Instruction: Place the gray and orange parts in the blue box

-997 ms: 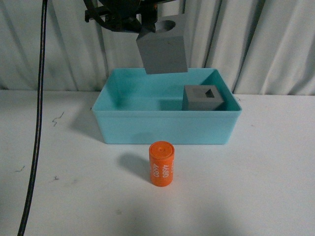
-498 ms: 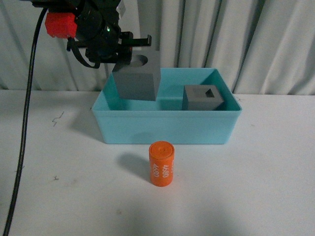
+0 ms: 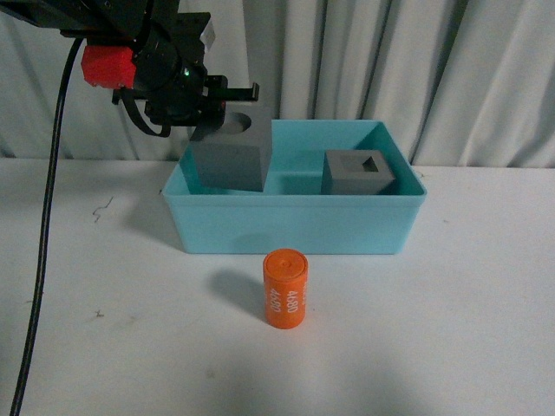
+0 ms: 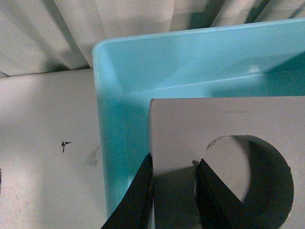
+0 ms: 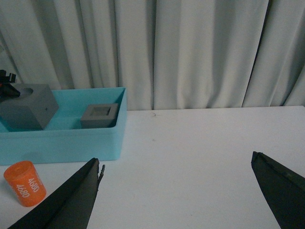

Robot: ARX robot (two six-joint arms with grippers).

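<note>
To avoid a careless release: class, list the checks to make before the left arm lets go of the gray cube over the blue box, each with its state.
1. Left pincer clamps the round-recess cube by one wall: ok.
2. Cube within the blue box walls, left end: ok.
3. Cube resting on the box floor: cannot tell.
4. Clear of the square-recess cube, at the right end: ok.
5. Orange cylinder in the box: not ok, it stands on the table in front.
6. Right pincer open, empty: ok.
</note>
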